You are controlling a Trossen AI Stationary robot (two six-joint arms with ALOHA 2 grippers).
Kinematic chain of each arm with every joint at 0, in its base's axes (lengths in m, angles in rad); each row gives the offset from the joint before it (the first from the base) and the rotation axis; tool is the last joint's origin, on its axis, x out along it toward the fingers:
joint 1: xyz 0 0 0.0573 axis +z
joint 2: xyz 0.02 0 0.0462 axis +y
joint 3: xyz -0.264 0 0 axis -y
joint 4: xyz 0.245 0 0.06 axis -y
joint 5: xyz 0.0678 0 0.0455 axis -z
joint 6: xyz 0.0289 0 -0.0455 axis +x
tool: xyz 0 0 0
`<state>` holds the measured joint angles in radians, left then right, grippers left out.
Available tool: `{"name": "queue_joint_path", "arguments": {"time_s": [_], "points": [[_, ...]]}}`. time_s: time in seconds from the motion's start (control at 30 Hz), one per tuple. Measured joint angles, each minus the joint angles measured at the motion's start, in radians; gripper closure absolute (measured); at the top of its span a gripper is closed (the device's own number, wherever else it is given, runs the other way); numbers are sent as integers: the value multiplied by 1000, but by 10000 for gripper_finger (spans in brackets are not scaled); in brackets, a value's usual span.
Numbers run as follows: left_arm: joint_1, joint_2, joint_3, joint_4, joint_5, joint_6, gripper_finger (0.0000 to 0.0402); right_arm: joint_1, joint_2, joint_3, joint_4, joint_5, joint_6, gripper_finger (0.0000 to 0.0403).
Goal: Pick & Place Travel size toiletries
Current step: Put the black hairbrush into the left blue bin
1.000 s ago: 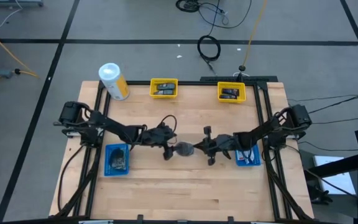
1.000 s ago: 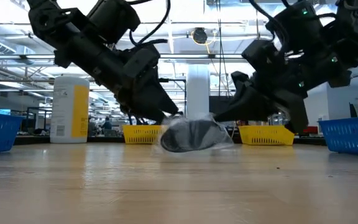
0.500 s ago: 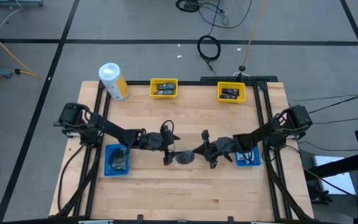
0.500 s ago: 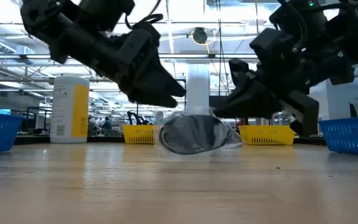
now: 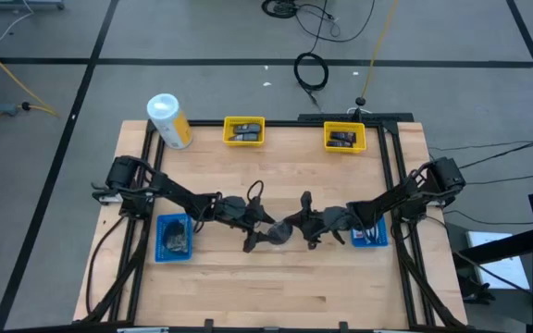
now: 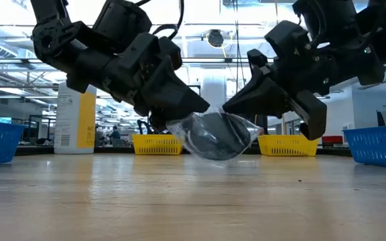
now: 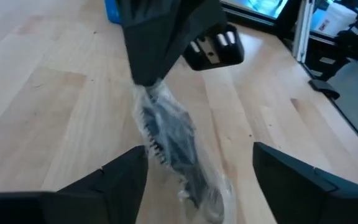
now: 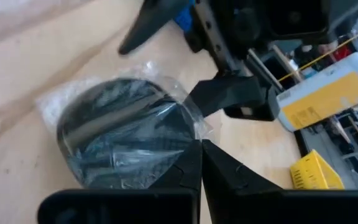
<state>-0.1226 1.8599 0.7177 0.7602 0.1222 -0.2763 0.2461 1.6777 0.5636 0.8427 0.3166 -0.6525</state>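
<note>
A round dark disc in clear wrap (image 5: 274,233) sits between my two grippers at mid-table. It also shows in the low view as the disc (image 6: 214,137), tilted. My right gripper (image 5: 294,225) is shut on the wrap from the table's right. My left gripper (image 5: 259,220) is open, and its fingers stand on either side of the disc (image 7: 169,140) without plainly touching it. Other dark toiletries lie in the yellow trays and the left blue tray. My right gripper pinches the clear wrap's edge (image 8: 190,132) at the disc's right side between its two shut fingertips (image 8: 185,163). It comes slanting down from the table's right. The disc hangs tilted below the fingers. Its lower edge (image 6: 213,159) is at or just above the table; I cannot tell which.
A white-and-yellow canister (image 5: 169,120) stands at the far left corner. Two yellow trays (image 5: 243,130) (image 5: 344,137) sit along the far edge. Blue trays (image 5: 174,237) (image 5: 370,234) flank the grippers. Bare wood lies toward the near edge.
The disc has slid a little toward the near edge, then its right side has risen, so it now tilts instead of lying flat. My right gripper has moved with it and lifted. My left gripper has followed toward the near edge and closed in around the disc, still open.
</note>
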Motion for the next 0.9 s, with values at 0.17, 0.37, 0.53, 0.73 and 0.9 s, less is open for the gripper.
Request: {"name": "queue_joint_path", "arguments": {"time_s": [0.17, 0.37, 0.53, 0.73, 0.9], "points": [[0, 0, 0, -8, -66, -1, 163, 5, 0, 0, 53, -3, 2, 403], [-6, 0, 0, -9, -75, 6, 224, 5, 0, 0, 65, -3, 25, 403], [-9, 0, 0, -8, -75, 9, 299, 5, 0, 0, 65, -3, 113, 383], [-8, -5, 0, -9, -58, 7, 381, 25, -29, 0, 90, 85, 117, 302], [-14, -90, 0, -148, -45, -9, 374, 70, -117, 0, 84, 343, 109, 248]]}}
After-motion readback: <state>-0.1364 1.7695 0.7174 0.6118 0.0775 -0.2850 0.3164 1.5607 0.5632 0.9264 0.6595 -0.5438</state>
